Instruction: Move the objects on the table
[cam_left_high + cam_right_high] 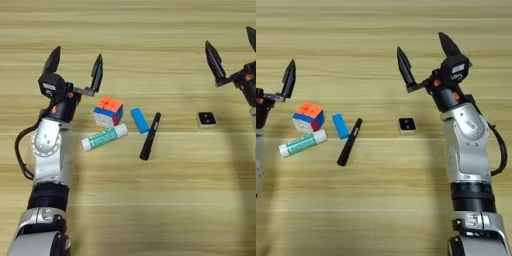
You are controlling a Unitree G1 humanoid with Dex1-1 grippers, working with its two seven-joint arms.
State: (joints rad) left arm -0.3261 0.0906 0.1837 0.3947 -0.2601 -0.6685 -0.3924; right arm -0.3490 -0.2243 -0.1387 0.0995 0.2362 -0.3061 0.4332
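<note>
Objects — cube (108, 110), block (140, 120), marker (150, 136), glue stick (104, 138), square (407, 125) — lie untouched while left gripper (75, 65) and right gripper (426, 55) hover wide, empty.

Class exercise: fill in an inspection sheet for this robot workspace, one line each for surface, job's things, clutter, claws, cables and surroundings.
Surface: wooden table with plank stripes, light brown.
Job's things: puzzle cube, blue block, glue stick and black marker grouped left of centre; glue stick lies flat just in front of the cube; black square block sits apart to the right.
Clutter: nothing seen.
Claws: left claw open, up beyond the cube, holding nothing; right claw open, beyond the square block, holding nothing.
Cables: black cable loops beside the left arm; another black cable beside the right arm.
Surroundings: nothing seen; the table fills both views.
</note>
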